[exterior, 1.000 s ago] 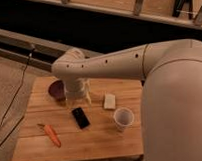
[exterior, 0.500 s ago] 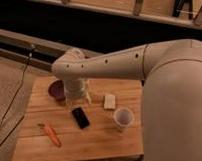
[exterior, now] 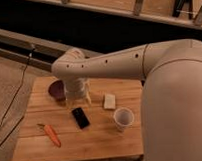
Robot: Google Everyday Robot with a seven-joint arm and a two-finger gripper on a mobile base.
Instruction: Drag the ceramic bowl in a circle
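Bowl (exterior: 57, 89) sits back-left on the bench (exterior: 96, 140). My end effector (exterior: 78, 99) hangs just right of it; it's partly open. Looks like the approach step. Next: catch the rim, sweep a circle, avoid the phone (exterior: 80, 117).

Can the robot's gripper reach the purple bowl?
Probably yes. The gripper hangs well above the table, right beside the ceramic bowl, and nothing seems to stand between them.
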